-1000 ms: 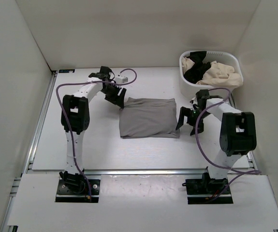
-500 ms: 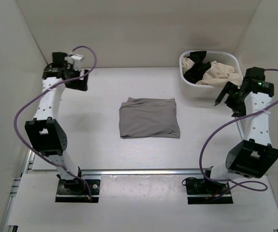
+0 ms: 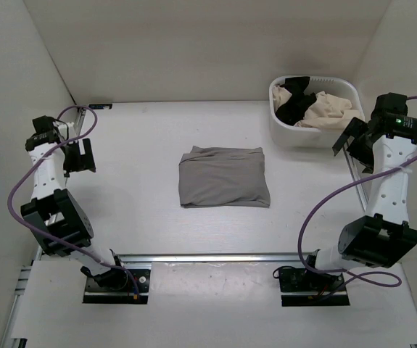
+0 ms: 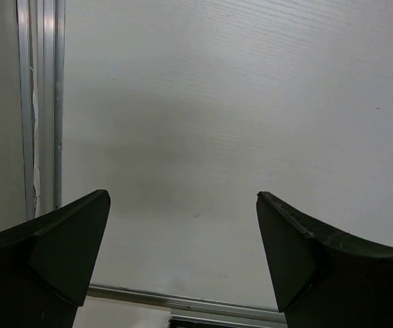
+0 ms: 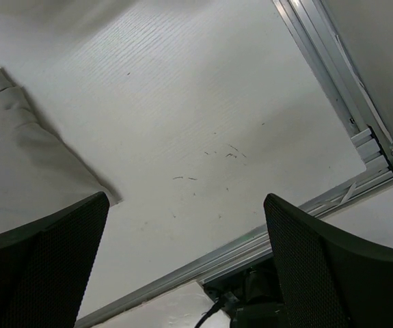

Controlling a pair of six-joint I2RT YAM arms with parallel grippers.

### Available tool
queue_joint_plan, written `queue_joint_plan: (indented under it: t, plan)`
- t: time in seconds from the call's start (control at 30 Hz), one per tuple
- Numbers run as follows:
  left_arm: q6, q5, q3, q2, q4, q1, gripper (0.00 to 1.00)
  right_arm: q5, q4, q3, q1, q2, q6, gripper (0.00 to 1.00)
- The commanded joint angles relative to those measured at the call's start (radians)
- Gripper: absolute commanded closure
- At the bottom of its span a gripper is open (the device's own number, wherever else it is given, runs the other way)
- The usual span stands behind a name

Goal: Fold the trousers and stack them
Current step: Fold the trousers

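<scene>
Trousers [image 3: 224, 176] lie folded into a compact mid-grey rectangle at the centre of the top view. They rest flat on the white bench [image 3: 135, 210], and neither arm touches them. The upper edge of the fold shows a few soft creases; the other edges look fairly straight.

The left pincer [image 3: 83, 156] hangs at the far left of the frame, close to the side wall and well apart from the trousers. In its wrist view the two dark fingers [image 4: 52, 239] stand spread wide in the lower corners, with only bare bench between them.

The right pincer [image 3: 349, 141] sits at the far right, just beside the white basket [image 3: 302, 135] in the upper right and well clear of the trousers. Its jaws are likewise spread, with nothing between them. In the right wrist view a corner of the grey cloth lies at the left edge, above one finger, and an aluminium rail [image 5: 333, 75] runs down the right side.

The basket holds a black garment [image 3: 293, 109] and a cream garment [image 3: 331, 110], bunched together and rising above its rim.
</scene>
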Motion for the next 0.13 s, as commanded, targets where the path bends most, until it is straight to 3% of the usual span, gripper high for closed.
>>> queue_joint_plan:
  t: [0.0, 0.1]
  plan:
    - [-0.011, 0.049, 0.015, -0.078, 0.006, 0.008, 0.0, 0.021, -0.011, 0.042, 0.002, -0.038, -0.003, 0.01]
    - [-0.011, 0.049, 0.026, -0.078, -0.004, 0.008, 0.0, 0.033, 0.0, 0.019, 0.002, -0.059, -0.003, 0.01]
